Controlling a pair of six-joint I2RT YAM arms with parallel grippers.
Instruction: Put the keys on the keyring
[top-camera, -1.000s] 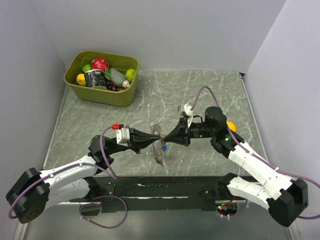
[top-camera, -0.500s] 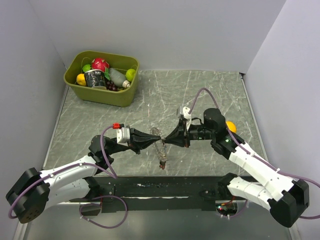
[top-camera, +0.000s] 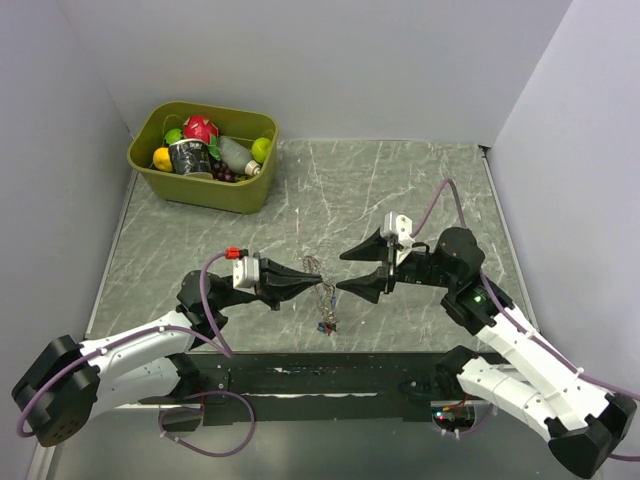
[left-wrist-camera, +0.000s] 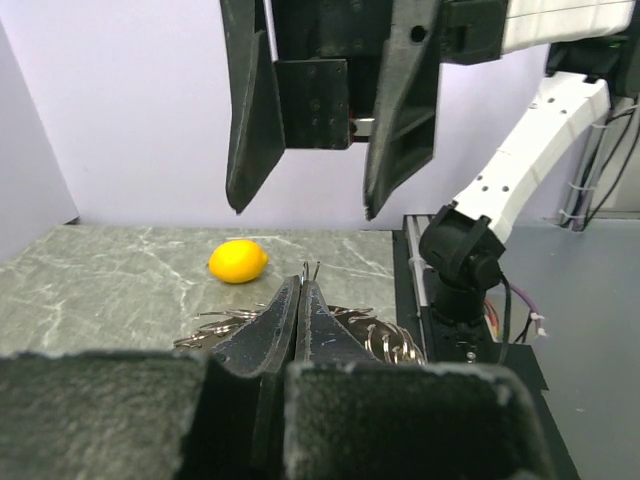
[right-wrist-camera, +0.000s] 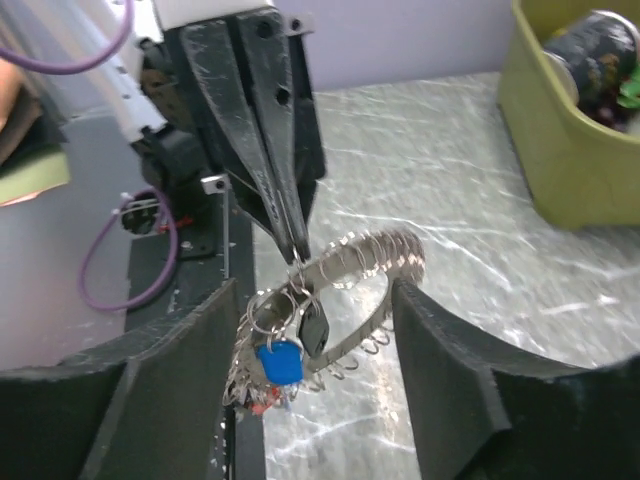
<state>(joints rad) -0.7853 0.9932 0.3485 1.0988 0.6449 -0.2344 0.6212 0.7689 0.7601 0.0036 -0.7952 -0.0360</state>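
**Left pinches the ring, right stands open just beside it**

Top view: both arms reach inward over the marble table (top-camera: 400, 180) and meet near its middle, forearms low, grippers nose to nose. The left gripper (top-camera: 316, 270) is closed to a point on the keyring (top-camera: 322, 284), which dangles from its tip. The keys (top-camera: 327, 324) hang as a small cluster at the bottom, towards the near edge. The right gripper (top-camera: 341, 272) is spread wide, its two tips just beside the ring and apart from it. A green bin (top-camera: 215, 195) of odds and ends sits at the far left corner.

Left wrist: the left gripper (left-wrist-camera: 303, 286) has its fingers pressed together, with thin wire poking up between the tips. The right gripper (left-wrist-camera: 302, 208) hangs opposite with a broad gap. Only this view shows a lemon (left-wrist-camera: 238, 261) on the table behind it.

Right wrist: the right gripper (right-wrist-camera: 312, 292) frames the scene, jaws well apart and holding nothing. The left gripper (right-wrist-camera: 295, 250) pinches the keyring (right-wrist-camera: 370, 255) at its top. This view alone separates the keys (right-wrist-camera: 278, 362): a blue head and a black one, and possibly a red one below, though that part is blurred. They hang between my right fingers, nearer the left one.
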